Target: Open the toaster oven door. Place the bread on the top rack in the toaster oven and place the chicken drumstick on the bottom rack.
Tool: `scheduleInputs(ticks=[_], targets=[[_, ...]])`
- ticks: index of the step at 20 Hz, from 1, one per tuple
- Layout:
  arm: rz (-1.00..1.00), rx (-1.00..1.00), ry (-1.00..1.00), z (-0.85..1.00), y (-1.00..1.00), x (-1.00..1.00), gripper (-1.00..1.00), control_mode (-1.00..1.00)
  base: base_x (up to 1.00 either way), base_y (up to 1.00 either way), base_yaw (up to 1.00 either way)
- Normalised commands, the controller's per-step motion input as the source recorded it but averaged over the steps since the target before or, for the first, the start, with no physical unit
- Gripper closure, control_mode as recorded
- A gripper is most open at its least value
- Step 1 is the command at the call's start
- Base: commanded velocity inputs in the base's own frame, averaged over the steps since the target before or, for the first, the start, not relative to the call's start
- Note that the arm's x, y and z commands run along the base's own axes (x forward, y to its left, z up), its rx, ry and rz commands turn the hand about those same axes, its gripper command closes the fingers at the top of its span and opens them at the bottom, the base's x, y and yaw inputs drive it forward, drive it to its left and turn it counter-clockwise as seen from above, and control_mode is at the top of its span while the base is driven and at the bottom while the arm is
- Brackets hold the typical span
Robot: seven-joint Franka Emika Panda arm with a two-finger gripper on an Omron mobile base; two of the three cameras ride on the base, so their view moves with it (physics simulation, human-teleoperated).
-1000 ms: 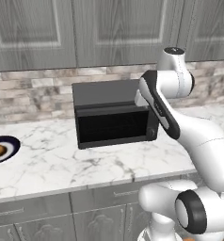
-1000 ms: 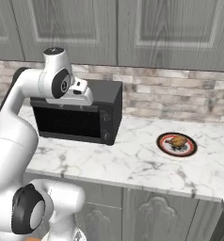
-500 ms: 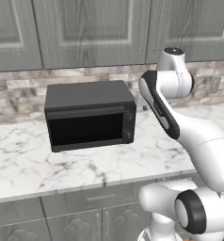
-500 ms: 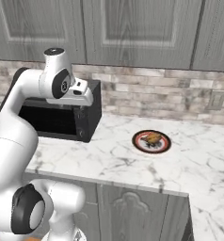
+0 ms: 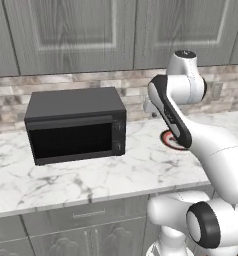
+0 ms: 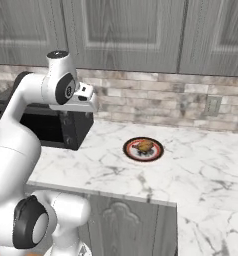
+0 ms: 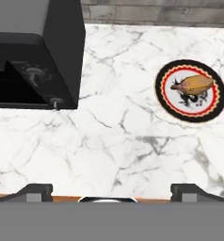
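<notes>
Claw (image 7: 112,190) spread wide and empty, poised above the marble counter (image 7: 132,150). Toaster oven (image 5: 76,124) with its door (image 5: 71,140) apparently closed; a plate (image 7: 191,91) beside it holds the chicken drumstick (image 7: 191,85). No step completed: door, bread and drumstick all remain.

The toaster oven (image 5: 76,125) stands at the left of the surface (image 5: 91,180), its back near the wall, and blocks that side. To its right a plate (image 6: 143,149) carrying food sits well apart. Bare marble lies between them and along the near edge, leaving open passage.
</notes>
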Motion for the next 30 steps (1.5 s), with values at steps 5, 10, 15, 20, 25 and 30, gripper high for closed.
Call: scheduleInputs(ticks=[5, 10, 15, 20, 25, 30], targets=[[0.00, 0.00, 0.00, 0.00, 0.00, 0.00, -1.00, 1.00, 0.33, -0.38, 0.00], [0.00, 0.00, 0.00, 0.00, 0.00, 0.00, -1.00, 1.00, 0.37, -0.35, 0.00], [0.00, 0.00, 0.00, 0.00, 0.00, 0.00, -1.00, 1.00, 0.43, -0.26, 0.00], [0.00, 0.00, 0.00, 0.00, 0.00, 0.00, -1.00, 1.00, 0.48, -0.14, 0.00], [0.00, 0.00, 0.00, 0.00, 0.00, 0.00, -1.00, 1.00, 0.43, -0.10, -0.02], [0.00, 0.00, 0.00, 0.00, 0.00, 0.00, -1.00, 1.00, 0.23, -0.04, -0.02]])
